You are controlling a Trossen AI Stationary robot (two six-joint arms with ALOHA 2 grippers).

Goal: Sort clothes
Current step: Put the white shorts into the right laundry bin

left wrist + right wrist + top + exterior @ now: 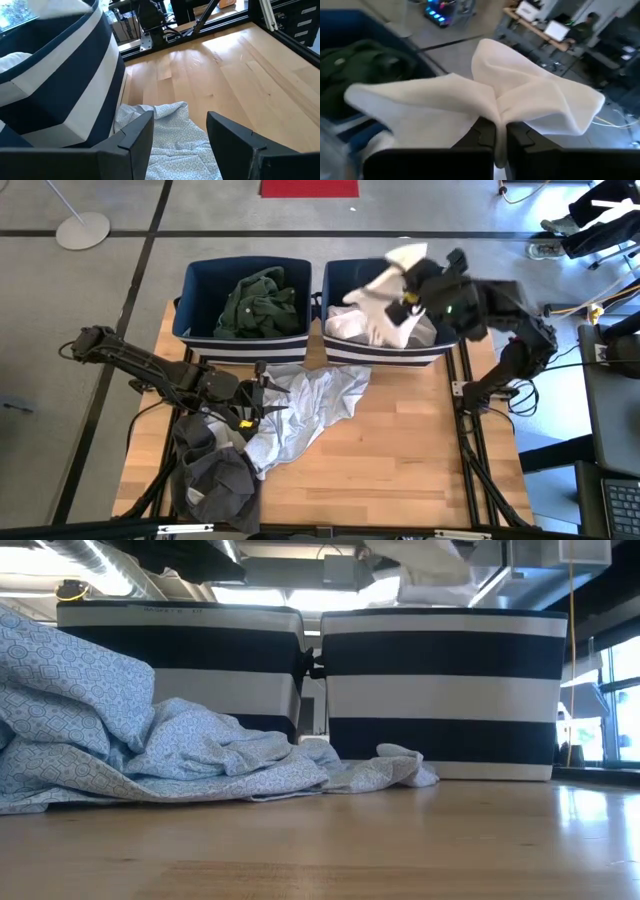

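My right hand pinches a white fabric garment above the right-hand navy striped bin at the bench's far edge; released off-centre, it could drape over the rim.

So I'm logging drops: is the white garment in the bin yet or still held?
Still held: the right claw is shut on the white fabric garment, above the right navy striped bin.

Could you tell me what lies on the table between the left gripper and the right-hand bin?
In the high view, the light grey garment lies spread from the open left gripper up to the right bin; the low view shows it reaching that bin's base.
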